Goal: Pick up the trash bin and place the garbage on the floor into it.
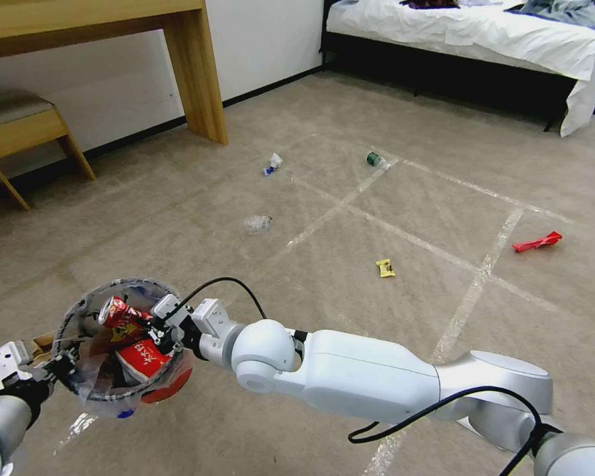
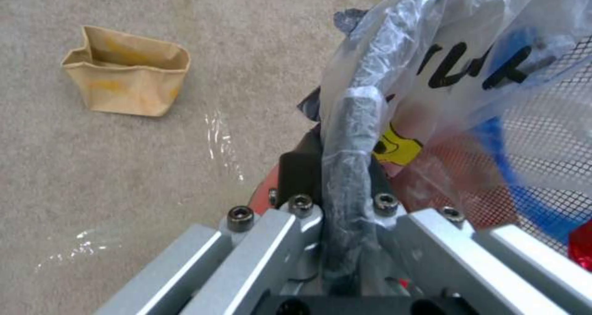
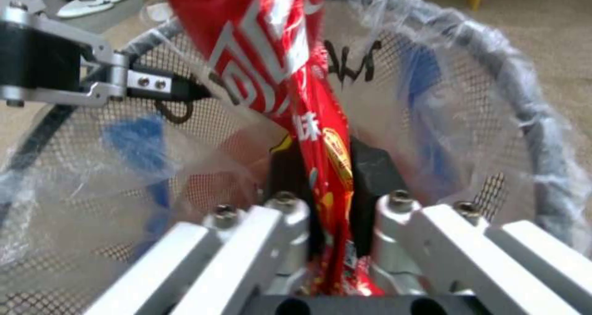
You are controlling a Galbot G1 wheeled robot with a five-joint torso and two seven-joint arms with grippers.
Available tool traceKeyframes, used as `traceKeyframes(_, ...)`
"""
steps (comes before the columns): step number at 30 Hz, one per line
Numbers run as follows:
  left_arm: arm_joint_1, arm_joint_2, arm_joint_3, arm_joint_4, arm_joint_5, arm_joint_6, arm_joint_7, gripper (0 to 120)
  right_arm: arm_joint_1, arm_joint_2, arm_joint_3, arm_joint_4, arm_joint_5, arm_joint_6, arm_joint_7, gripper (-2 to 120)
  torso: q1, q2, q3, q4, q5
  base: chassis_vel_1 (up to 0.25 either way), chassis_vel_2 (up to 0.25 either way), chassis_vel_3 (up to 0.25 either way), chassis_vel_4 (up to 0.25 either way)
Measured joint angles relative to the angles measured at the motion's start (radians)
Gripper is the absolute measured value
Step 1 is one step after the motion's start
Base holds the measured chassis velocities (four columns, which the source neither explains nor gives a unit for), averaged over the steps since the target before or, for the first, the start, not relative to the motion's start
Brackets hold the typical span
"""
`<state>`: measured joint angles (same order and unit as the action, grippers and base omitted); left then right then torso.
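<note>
While our left gripper (image 2: pixel 345 185) pinches the trash bin (image 1: pixel 86 311) by its rim, our right gripper (image 3: pixel 327 181), jaws clamped on a red wrapper (image 3: pixel 277 65), hangs it lengthwise directly over the bin's open mouth.

Carpeted floor (image 1: pixel 390 317), scattered garbage (image 1: pixel 385 268)

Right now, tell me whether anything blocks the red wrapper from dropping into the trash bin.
Nothing visible does. The right gripper holds the red wrapper over the open mouth of the trash bin, which the left gripper grips by the rim.
</note>
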<state>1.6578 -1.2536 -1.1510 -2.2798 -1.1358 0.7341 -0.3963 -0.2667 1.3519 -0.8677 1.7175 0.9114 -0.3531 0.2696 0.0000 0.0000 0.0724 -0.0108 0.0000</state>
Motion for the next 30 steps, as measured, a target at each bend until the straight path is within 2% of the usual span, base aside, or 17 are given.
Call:
traceKeyframes(1, 0.000, 0.000, 0.000, 0.000, 0.000, 0.000, 0.000, 0, 0.000, 0.000, -0.001, 0.000, 0.000, 0.000, 0.001, 19, 0.000, 0.000, 0.000, 0.0000, 0.0000, 0.000, 0.000, 0.000, 0.000)
traceKeyframes(2, 0.000, 0.000, 0.000, 0.000, 0.000, 0.000, 0.000, 0, 0.000, 0.000, -0.001, 0.000, 0.000, 0.000, 0.001, 19, 0.000, 0.000, 0.000, 0.0000, 0.0000, 0.000, 0.000, 0.000, 0.000)
traceKeyframes(3, 0.000, -0.001, 0.000, 0.001, 0.000, 0.000, 0.000, 0, 0.000, 0.000, -0.004, 0.001, 0.000, -0.001, 0.001, 27, 0.000, 0.000, 0.000, 0.0000, 0.0000, 0.000, 0.000, 0.000, 0.000)
traceKeyframes(4, 0.000, -0.001, 0.000, 0.001, 0.000, 0.000, 0.000, 0, 0.000, 0.000, -0.004, 0.001, 0.000, -0.001, 0.001, 27, 0.000, 0.000, 0.000, 0.0000, 0.0000, 0.000, 0.000, 0.000, 0.000)
traceKeyframes(7, -0.001, -0.005, 0.000, 0.006, 0.004, 0.000, 0.001, 0, 0.000, 0.000, -0.006, 0.001, -0.004, -0.002, 0.000, 42, 0.000, 0.000, 0.000, 0.0000, 0.0000, 0.000, 0.000, 0.000, 0.000)
traceKeyframes(10, -0.002, -0.006, 0.000, 0.008, 0.005, 0.000, 0.001, 0, 0.000, 0.000, -0.006, 0.001, -0.005, -0.002, 0.000, 48, 0.000, 0.000, 0.000, 0.0000, 0.0000, 0.000, 0.000, 0.000, 0.000)
traceKeyframes(13, -0.002, -0.007, 0.000, 0.010, 0.006, 0.000, 0.002, 0, 0.000, -0.001, -0.007, 0.001, -0.008, -0.002, -0.002, 65, 0.000, 0.000, 0.000, 0.0000, 0.0000, 0.000, 0.000, 0.000, 0.000)
traceKeyframes(17, -0.002, -0.007, 0.000, 0.010, 0.006, 0.000, 0.002, 0, -0.001, -0.001, -0.007, -0.001, -0.010, -0.002, -0.002, 74, 0.000, 0.000, 0.000, 0.0000, 0.0000, 0.000, 0.000, 0.000, 0.000)
traceKeyframes(19, -0.002, -0.007, 0.000, 0.011, 0.007, -0.001, 0.002, 0, -0.001, -0.002, -0.007, -0.003, -0.014, -0.001, -0.003, 84, 0.000, 0.000, 0.000, 0.0000, 0.0000, 0.000, 0.000, 0.000, 0.000)
traceKeyframes(20, -0.002, -0.007, 0.000, 0.011, 0.007, -0.001, 0.002, 0, -0.001, -0.002, -0.007, -0.003, -0.014, -0.001, -0.003, 84, 0.000, 0.000, 0.000, 0.0000, 0.0000, 0.000, 0.000, 0.000, 0.000)
traceKeyframes(21, -0.002, -0.008, 0.000, 0.012, 0.008, -0.001, 0.002, 0, 0.000, -0.003, -0.007, -0.003, -0.015, -0.001, -0.004, 92, 0.000, 0.000, 0.000, 0.0000, 0.0000, 0.000, 0.000, 0.000, 0.000)
traceKeyframes(22, -0.002, -0.008, 0.000, 0.013, 0.009, -0.001, 0.002, 0, -0.001, -0.003, -0.007, -0.003, -0.015, 0.000, -0.004, 95, 0.000, 0.000, 0.000, 0.0000, 0.0000, 0.000, 0.000, 0.000, 0.000)
traceKeyframes(25, -0.002, -0.010, 0.001, 0.014, 0.010, -0.001, 0.002, 0, -0.001, -0.003, -0.007, -0.004, -0.017, 0.002, -0.005, 99, 0.000, 0.000, 0.000, 0.0000, 0.0000, 0.000, 0.000, 0.000, 0.000)
traceKeyframes(30, -0.003, -0.011, 0.001, 0.015, 0.011, -0.001, 0.003, 0, -0.003, -0.002, -0.001, -0.005, -0.018, 0.009, -0.006, 100, 0.000, 0.000, 0.000, 0.0000, 0.0000, 0.000, 0.000, 0.000, 0.000)
